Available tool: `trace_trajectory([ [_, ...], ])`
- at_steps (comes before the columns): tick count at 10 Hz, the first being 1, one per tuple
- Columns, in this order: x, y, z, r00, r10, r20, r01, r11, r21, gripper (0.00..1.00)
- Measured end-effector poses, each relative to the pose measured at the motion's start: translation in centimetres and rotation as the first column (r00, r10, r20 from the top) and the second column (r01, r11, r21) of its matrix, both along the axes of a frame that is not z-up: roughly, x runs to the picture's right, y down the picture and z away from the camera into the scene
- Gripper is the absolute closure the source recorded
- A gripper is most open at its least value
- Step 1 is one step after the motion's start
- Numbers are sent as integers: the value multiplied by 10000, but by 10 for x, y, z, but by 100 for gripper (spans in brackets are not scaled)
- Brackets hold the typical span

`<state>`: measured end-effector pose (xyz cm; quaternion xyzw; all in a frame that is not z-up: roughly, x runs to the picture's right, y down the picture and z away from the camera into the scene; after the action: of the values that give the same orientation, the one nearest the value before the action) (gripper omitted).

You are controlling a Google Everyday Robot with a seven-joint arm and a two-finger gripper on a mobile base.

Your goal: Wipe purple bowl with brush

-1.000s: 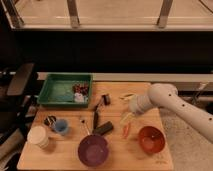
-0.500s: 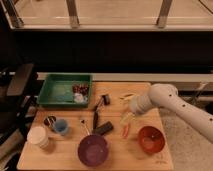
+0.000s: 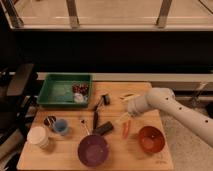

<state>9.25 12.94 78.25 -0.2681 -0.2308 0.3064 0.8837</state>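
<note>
Gripper (image 3: pixel 123 120) hovered right of brush (image 3: pixel 95 118), fingers spread, apparently empty. Brush lay mid-table, just beyond purple bowl (image 3: pixel 93 149) at near edge. Best approach: straddle slim handle, avoiding black block (image 3: pixel 103 128).

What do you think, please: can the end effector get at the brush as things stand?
Probably yes: the open end effector is just right of the brush, with bare table between them. The black block beside the handle's lower end may crowd a grasp.

Deep purple bowl (image 3: pixel 93 149), black brush (image 3: pixel 95 118), red-orange bowl (image 3: pixel 151 139), green tray (image 3: pixel 65 76), white hand (image 3: pixel 125 118) over tan table (image 3: pixel 60 156)
</note>
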Motion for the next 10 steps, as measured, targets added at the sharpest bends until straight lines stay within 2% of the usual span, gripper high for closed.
trace_trajectory([
  [1,-5,1,7,9996,263,-56,-263,9996,-91,20],
  [4,-26,3,21,9984,552,-88,-554,9982,-234,20],
  [5,-40,4,27,9987,508,-17,-508,9982,-309,20],
  [10,-78,2,53,9994,308,181,-297,9978,-598,20],
])
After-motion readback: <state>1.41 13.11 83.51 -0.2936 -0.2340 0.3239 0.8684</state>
